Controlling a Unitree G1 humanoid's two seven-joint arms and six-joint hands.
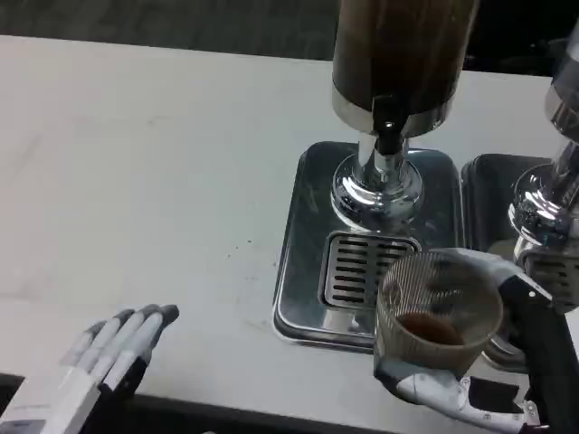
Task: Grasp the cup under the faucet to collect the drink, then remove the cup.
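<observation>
Right hand point(470, 362) has the cup point(437, 316), fingers wrapped around its ribbed clear wall from below and behind. A little brown drink sits in the bottom of it. The cup hangs over the front right corner of the metal tray point(303, 235), forward of the drain grate point(360, 269) and well clear of the black faucet point(387, 127) on the dispenser point(403, 54). Left hand point(113, 348) hovers above the white table point(136, 163), fingers point(145, 325) straight and together, holding nothing.
</observation>
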